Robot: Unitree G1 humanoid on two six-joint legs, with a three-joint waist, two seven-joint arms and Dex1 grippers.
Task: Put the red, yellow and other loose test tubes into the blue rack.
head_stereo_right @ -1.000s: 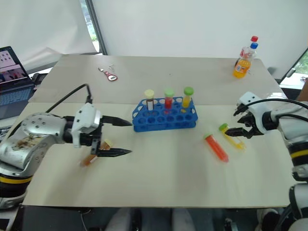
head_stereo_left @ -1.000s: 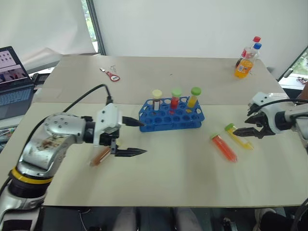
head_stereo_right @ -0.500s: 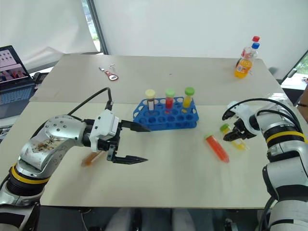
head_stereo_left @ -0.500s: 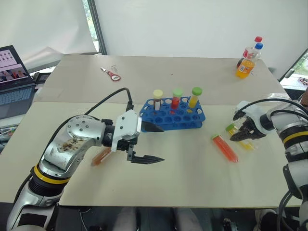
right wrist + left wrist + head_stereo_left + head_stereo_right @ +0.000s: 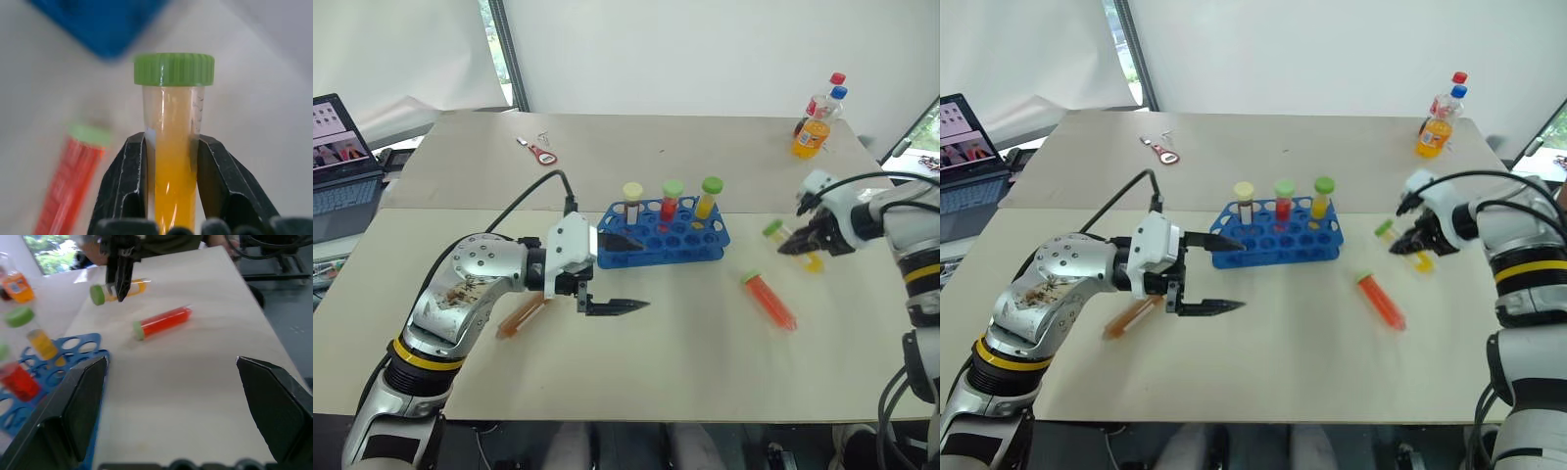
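My right gripper is shut on the yellow test tube with a green cap and holds it off the table, to the right of the blue rack. The red test tube lies flat on the table below it. An amber tube lies on the table beside my left arm. My left gripper stands open and empty just in front of the rack's left end. Three capped tubes stand upright in the rack's back row.
An orange drink bottle and a dark one stand at the table's far right corner. A small red tool lies at the far left. A laptop sits off the table's left side. A seam crosses the table behind the rack.
My right gripper has shut on the yellow tube and lifted it off the table, moving it left toward the rack. The left gripper stayed open and edged slightly closer to the rack.
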